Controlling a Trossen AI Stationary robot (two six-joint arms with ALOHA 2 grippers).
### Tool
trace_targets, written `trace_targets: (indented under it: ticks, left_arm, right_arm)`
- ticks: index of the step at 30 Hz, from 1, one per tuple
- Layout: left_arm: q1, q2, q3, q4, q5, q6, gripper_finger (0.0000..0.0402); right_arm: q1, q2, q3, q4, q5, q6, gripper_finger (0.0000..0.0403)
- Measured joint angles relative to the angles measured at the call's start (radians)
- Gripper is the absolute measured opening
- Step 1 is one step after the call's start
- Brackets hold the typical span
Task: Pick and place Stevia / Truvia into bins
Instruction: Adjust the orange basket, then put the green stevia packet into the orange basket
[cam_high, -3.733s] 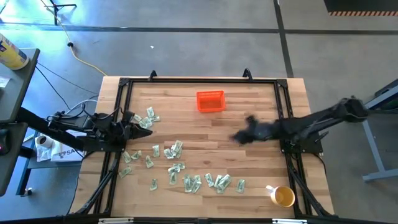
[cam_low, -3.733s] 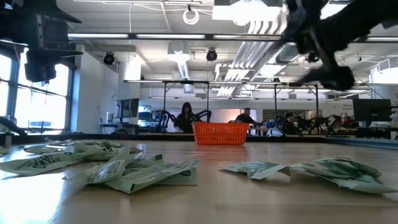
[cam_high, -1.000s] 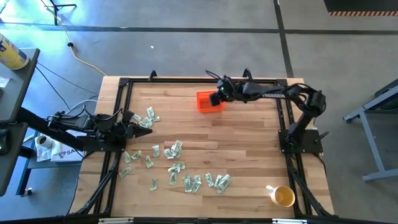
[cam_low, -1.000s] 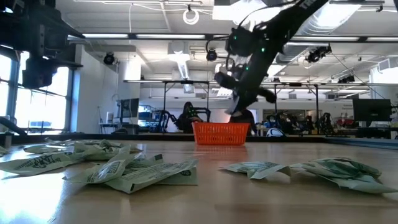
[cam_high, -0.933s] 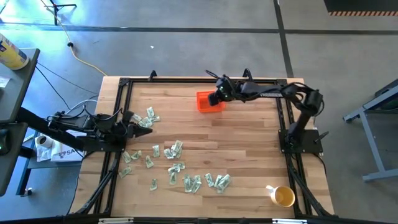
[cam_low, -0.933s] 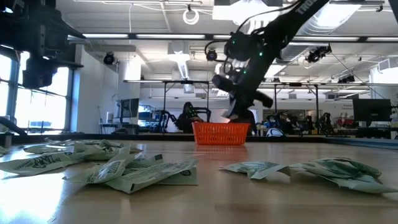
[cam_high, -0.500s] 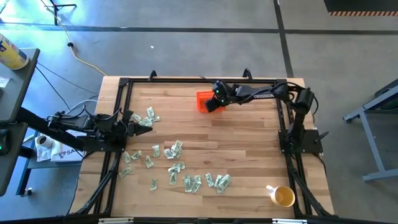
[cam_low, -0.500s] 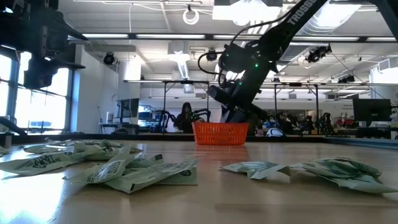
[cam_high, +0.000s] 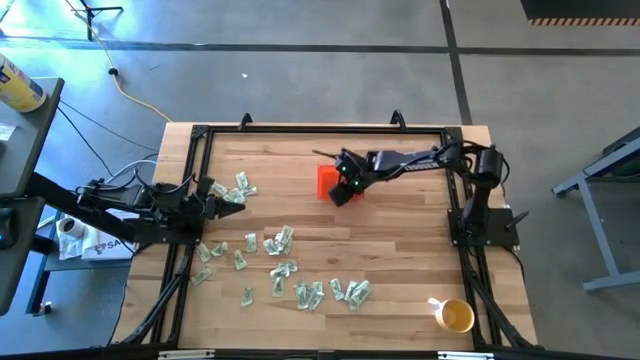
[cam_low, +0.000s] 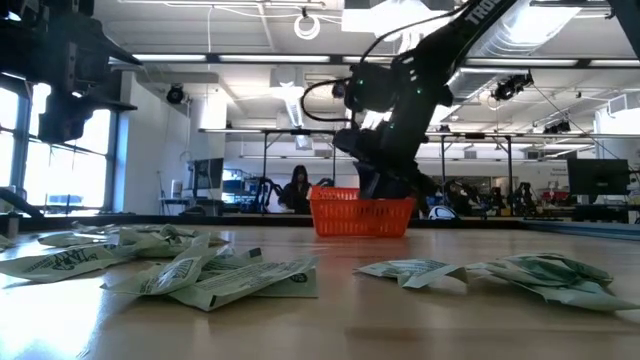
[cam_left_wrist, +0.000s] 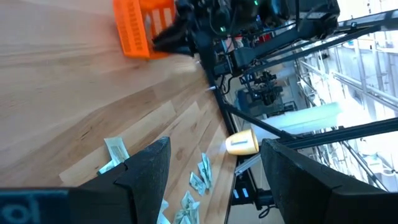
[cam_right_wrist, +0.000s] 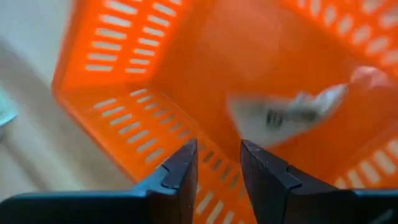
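My right gripper is over the orange bin, fingers a bit apart w/ nothing in them; one sachet lies inside. Other Stevia sachets are scattered on the table, left gripper wide open by its edge.

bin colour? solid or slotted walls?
Orange-red bin, with walls pierced by rows of small slots. The right wrist view shows it best.

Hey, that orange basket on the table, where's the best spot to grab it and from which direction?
Probably by a rim. The orange basket is open at the top, with low, thin slotted walls, so a narrow opening could straddle one wall from straight above, one finger inside and one outside. The right pincer hangs just over its interior, fingers slightly apart, so the side away from that arm looks freest.
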Motion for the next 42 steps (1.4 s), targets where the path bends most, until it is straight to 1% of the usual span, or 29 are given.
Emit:
trace_targets:
  ticks: [3,5,8,10,12,14,17,20,21,23,26,32,35,38,42]
  left_arm:
    - [0.000,0.000,0.000,0.000,0.000,0.000,0.0285]
    - [0.000,0.000,0.000,0.000,0.000,0.000,0.0285]
    - [0.000,0.000,0.000,0.000,0.000,0.001,0.0285]
    - [0.000,0.000,0.000,0.000,0.001,0.001,0.0285]
    - [0.000,0.000,0.000,-0.001,0.008,0.002,0.0285]
    - [0.000,0.000,0.000,-0.001,0.018,0.004,0.0285]
    - [0.000,0.000,0.000,-0.001,0.031,0.005,0.0285]
    - [0.000,0.000,0.000,-0.001,0.036,0.023,0.0285]
    - [0.000,0.000,0.000,-0.001,0.036,0.028,0.0285]
    - [0.000,0.000,0.000,-0.001,0.039,0.029,0.0285]
    - [0.000,0.000,0.000,-0.001,0.058,0.031,0.0285]
    - [0.000,0.000,0.000,-0.001,0.085,0.031,0.0285]
    - [0.000,0.000,0.000,-0.001,0.085,0.031,0.0285]
    - [0.000,0.000,0.000,-0.001,0.085,0.030,0.0285]
    - [0.000,0.000,0.000,-0.001,0.084,0.030,0.0285]
  right_arm:
    - [0.061,-0.030,0.000,0.001,0.011,0.038,0.0113]
    - [0.101,-0.052,0.000,-0.001,0.044,0.066,0.0113]
    - [0.170,-0.107,0.000,-0.015,0.145,0.079,0.0113]
    - [0.223,-0.154,0.001,-0.039,0.209,0.018,0.0113]
    - [0.287,-0.197,0.002,-0.106,0.214,-0.089,0.0113]
    - [0.350,-0.226,0.002,-0.202,0.158,-0.171,0.0113]
    - [0.438,-0.236,0.002,-0.318,0.010,-0.239,0.0113]
    - [0.526,-0.219,0.002,-0.313,-0.102,-0.287,0.0113]
    - [0.553,-0.209,0.002,-0.298,-0.124,-0.287,0.0113]
    - [0.600,-0.182,0.002,-0.264,-0.131,-0.286,0.0116]
    - [0.654,-0.133,0.002,-0.219,-0.117,-0.253,0.0138]
    - [0.724,-0.050,0.001,-0.123,-0.102,-0.176,0.0231]
    - [0.753,-0.028,0.000,-0.119,-0.096,-0.186,0.0264]
    - [0.783,-0.020,0.000,-0.118,-0.033,-0.226,0.0274]
    - [0.807,-0.020,0.000,-0.116,0.094,-0.255,0.0268]
